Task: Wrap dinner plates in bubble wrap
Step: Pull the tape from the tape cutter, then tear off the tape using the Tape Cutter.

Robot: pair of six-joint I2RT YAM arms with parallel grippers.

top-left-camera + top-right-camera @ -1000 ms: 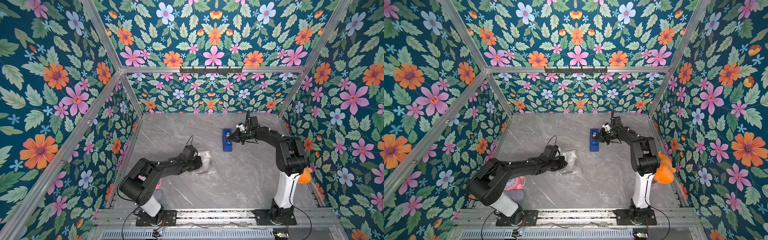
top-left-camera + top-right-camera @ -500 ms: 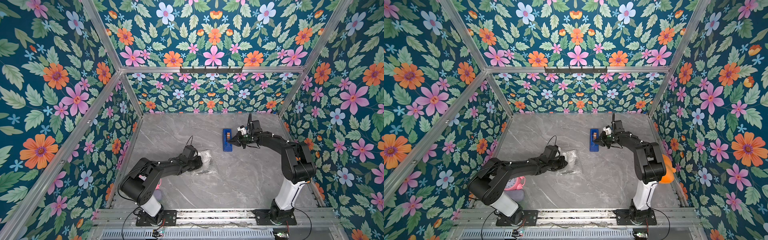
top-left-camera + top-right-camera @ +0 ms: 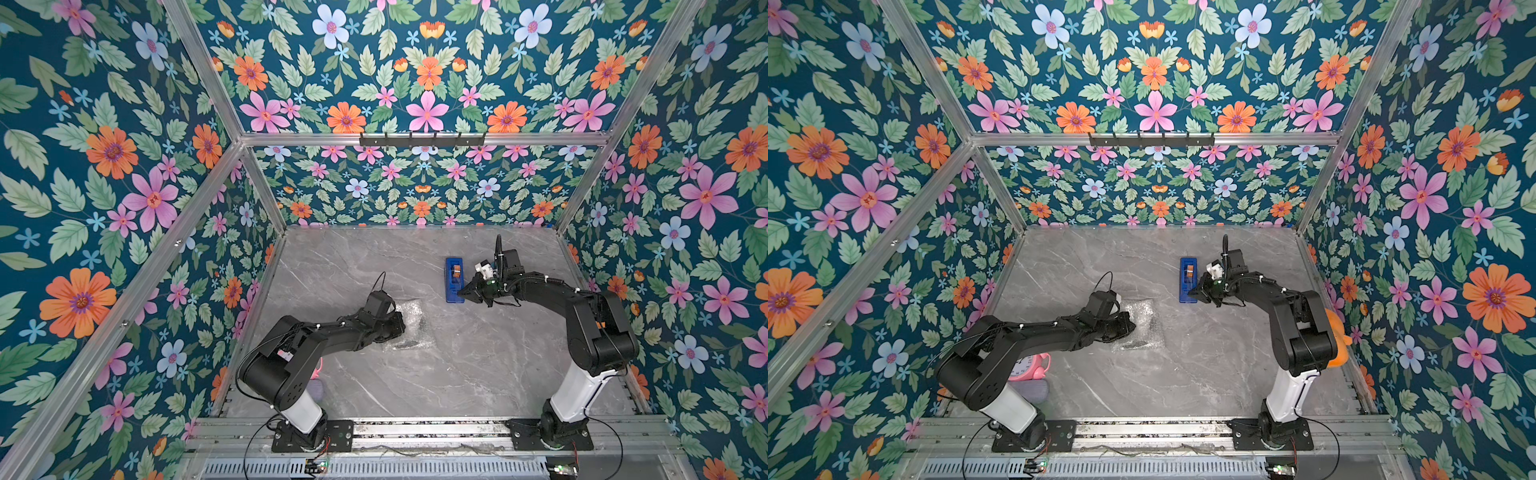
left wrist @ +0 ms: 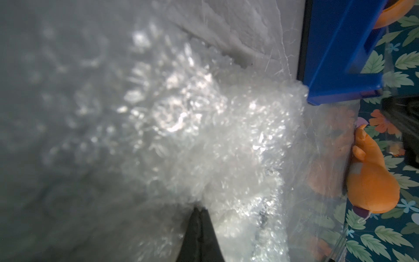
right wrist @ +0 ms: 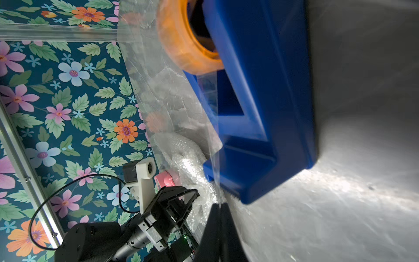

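The bubble wrap [image 3: 415, 328] lies bunched on the grey table, left of centre. The dinner plate is almost wholly hidden under it; only dark patches [image 3: 410, 344] show through. My left gripper [image 3: 398, 326] lies low over the wrap's left part, shut, its tips [image 4: 200, 208] pressed against the crumpled film [image 4: 204, 127]. My right gripper [image 3: 462, 293] is at the near end of a blue tape dispenser [image 3: 454, 279]. It is shut [image 5: 218, 205], and a clear strip of tape [image 5: 210, 127] runs from the orange roll [image 5: 181, 45] down to its tips.
A pink alarm clock [image 3: 1027, 368] and a grey-purple soft thing [image 3: 1034, 390] sit by the left arm's base. An orange plush toy [image 3: 1337, 340] lies against the right wall. Flowered walls close in three sides, and a hook rail [image 3: 422, 139] hangs at the back.
My right gripper has slid along the dispenser from its middle toward its near end, staying shut. The left arm and the bubble wrap have not moved.
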